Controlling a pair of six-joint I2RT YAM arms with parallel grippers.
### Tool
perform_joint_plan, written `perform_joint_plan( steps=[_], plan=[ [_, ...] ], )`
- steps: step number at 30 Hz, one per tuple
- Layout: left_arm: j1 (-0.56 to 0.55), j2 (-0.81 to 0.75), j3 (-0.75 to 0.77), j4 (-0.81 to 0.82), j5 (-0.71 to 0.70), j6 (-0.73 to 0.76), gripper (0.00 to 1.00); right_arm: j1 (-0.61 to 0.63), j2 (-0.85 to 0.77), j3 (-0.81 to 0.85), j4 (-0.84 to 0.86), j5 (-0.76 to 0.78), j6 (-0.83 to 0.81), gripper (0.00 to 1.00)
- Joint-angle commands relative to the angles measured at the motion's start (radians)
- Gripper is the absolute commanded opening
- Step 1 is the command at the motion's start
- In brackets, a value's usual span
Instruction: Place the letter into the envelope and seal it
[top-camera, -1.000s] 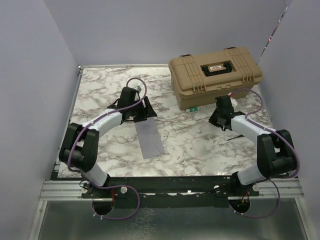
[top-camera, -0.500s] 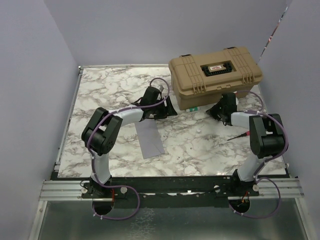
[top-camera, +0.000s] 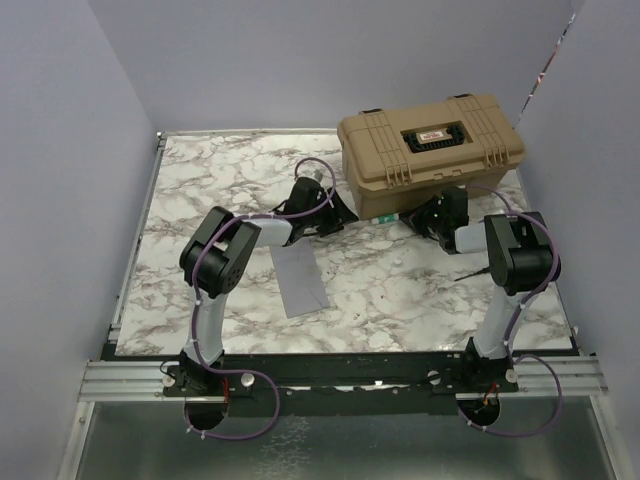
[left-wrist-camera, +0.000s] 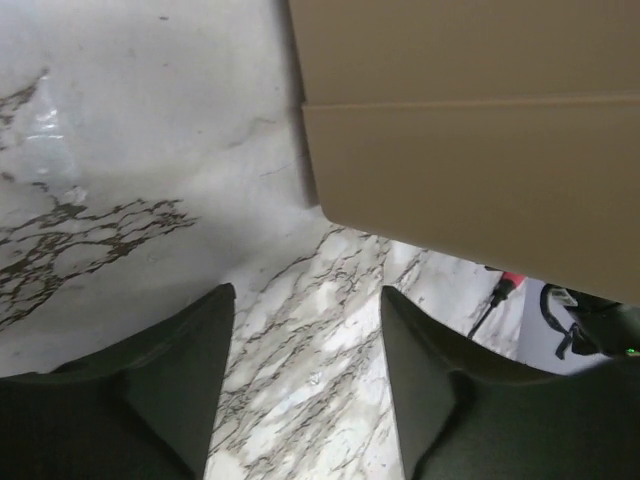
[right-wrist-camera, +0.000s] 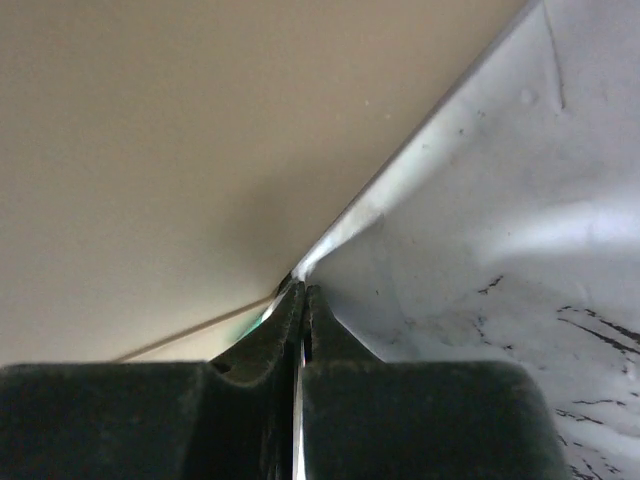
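- Near the middle of the table (top-camera: 200, 180), a bit toward 7 o'clock, the envelope (top-camera: 300, 278) lies flat. It is blue-grey and nothing touches it. I cannot tell if its flap is open.
- At 12 o'clock from the envelope, the left gripper (left-wrist-camera: 305, 300) points at the near left corner of the toolbox (top-camera: 430, 150). Its two fingers are spread wide and hold nothing. Only marble shows between them.
- At 1 o'clock on the table sits the big tan toolbox with its lid down. A small green bit (top-camera: 385, 217) peeks out at its bottom front edge. I cannot tell what it is.
- The letter does not show for sure in any view. The box may hide it, so I cannot say where it is.
- At 6 o'clock from the box, the right gripper (right-wrist-camera: 300, 290) pokes its tip at the bottom of the box's front. Its fingers are pressed tight together, with only a thin pale line between them. I cannot tell if a sheet is pinched there.
- At 4 o'clock on the table, a red-handled tool (top-camera: 470, 271) lies just beside the right arm.
- Things could go wrong from here.
  - If the letter is stuck under the heavy box, a hard pull could tear or crease it.
  - A push from either gripper could slide the box.
  - The left arm could drag the envelope away if it swings back low.
  - The right arm could knock the tool.
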Motion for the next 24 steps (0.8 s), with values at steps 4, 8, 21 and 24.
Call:
perform_joint_plan(
  steps=[4,8,21,24],
  plan=[
    [0.002,0.079,0.065,-0.024,-0.023,-0.059,0.74,-0.007,0.054,-0.085,0.085,-0.137,0.026,0.03],
    [0.005,0.098,0.096,-0.084,-0.042,-0.079,0.77,-0.002,0.060,-0.095,0.100,-0.165,0.017,0.03],
    [0.013,0.137,0.119,-0.160,-0.015,-0.048,0.49,0.082,0.007,-0.123,0.049,-0.126,-0.068,0.04],
    [0.012,0.129,0.101,-0.158,-0.004,-0.036,0.47,0.106,-0.008,-0.123,0.043,-0.114,-0.093,0.04]
  ],
)
